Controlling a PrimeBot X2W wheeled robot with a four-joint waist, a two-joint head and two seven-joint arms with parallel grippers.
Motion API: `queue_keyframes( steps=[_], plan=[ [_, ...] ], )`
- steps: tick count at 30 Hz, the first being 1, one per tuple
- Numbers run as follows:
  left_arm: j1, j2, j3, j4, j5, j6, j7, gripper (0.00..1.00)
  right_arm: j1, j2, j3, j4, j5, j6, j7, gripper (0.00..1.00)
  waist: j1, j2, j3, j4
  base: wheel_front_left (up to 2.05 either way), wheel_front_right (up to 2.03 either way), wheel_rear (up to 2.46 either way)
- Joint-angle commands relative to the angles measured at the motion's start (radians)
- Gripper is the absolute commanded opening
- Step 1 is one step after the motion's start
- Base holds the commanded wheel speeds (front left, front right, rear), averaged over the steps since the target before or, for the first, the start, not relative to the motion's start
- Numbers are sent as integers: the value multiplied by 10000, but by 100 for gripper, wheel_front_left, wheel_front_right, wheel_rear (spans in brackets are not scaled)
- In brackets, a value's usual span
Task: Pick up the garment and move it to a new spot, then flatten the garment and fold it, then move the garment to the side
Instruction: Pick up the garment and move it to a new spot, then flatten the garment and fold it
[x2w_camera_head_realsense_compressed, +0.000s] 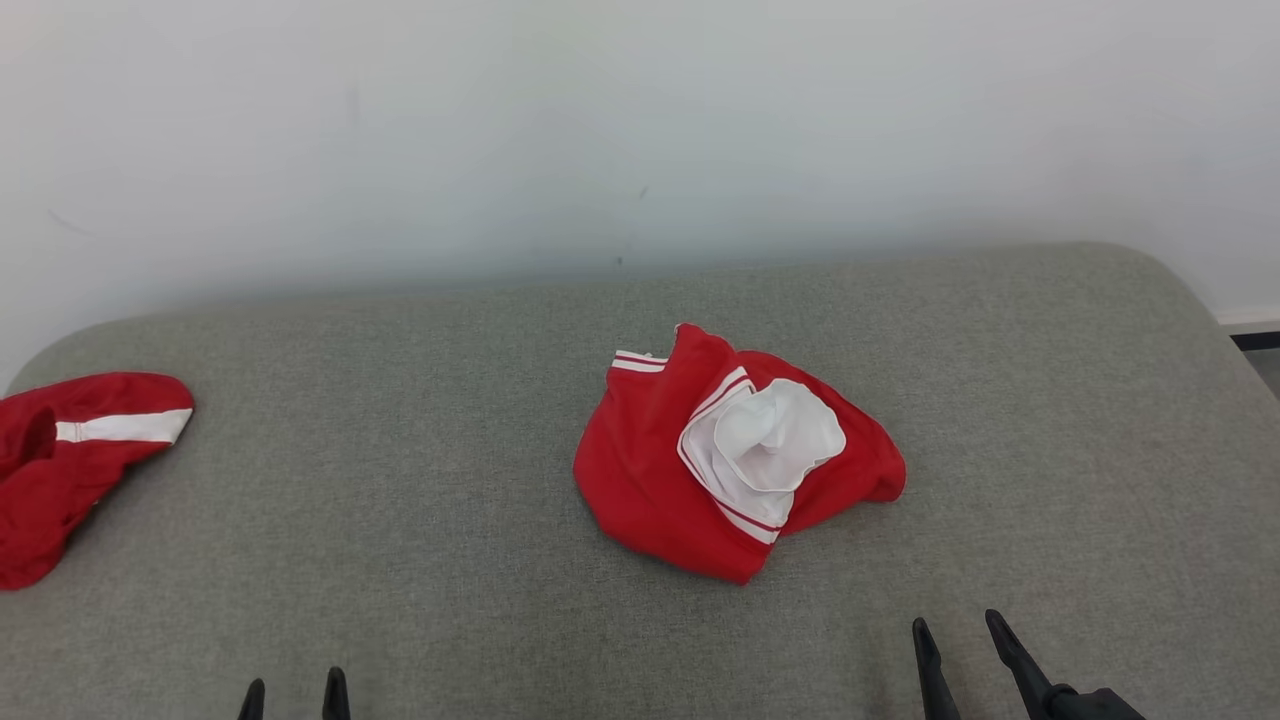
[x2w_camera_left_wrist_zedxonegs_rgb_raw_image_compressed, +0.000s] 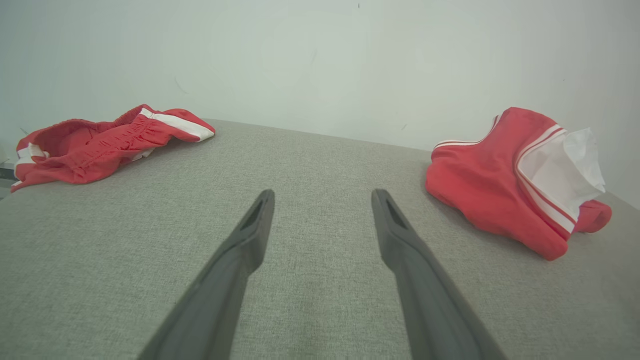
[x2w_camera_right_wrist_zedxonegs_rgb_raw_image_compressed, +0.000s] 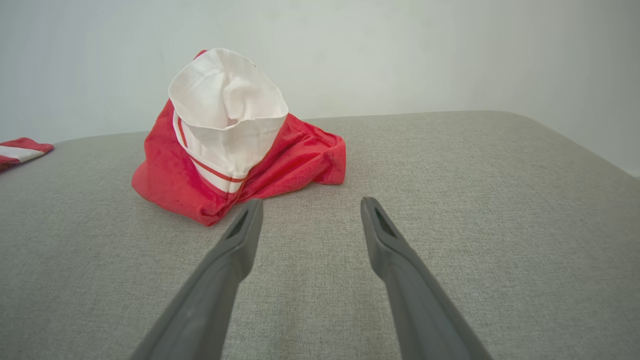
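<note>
A red garment (x2w_camera_head_realsense_compressed: 640, 470) with its white lining bunched outward lies crumpled near the middle of a grey padded table (x2w_camera_head_realsense_compressed: 400, 580), neither flat nor folded. Nothing holds it. The right gripper (x2w_camera_head_realsense_compressed: 955, 622) hovers near it toward the front, jaws spread wide and empty. The left gripper (x2w_camera_head_realsense_compressed: 293, 690) sits well apart to the left, also wide and empty. A second garment (x2w_camera_head_realsense_compressed: 70, 470), red with a white stripe, lies at the table's left edge. No step appears begun: lifting, moving, flattening, folding and setting aside all remain.
</note>
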Motion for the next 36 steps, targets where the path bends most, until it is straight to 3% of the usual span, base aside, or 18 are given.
queue_keyframes(
  steps=[1, 29, 36],
  plan=[
    [132, -32, -89, -28, -110, -10, -33, 100, 96, -17, -20, 0, -45, -23, -4, 100, 1, 0, -21, 42, 0, 0, 0],
    [238, 16, -158, 273, -235, -17, -34, 100, 37, -17, 241, -23, 169, -23, -4, 100, 1, 0, 31, -156, 0, 0, 0],
    [-474, 346, -1006, 534, -116, -17, -34, 100, -71, -19, 312, 31, 155, -25, -4, 100, 1, 0, 105, -415, 0, 0, 0]
  ],
)
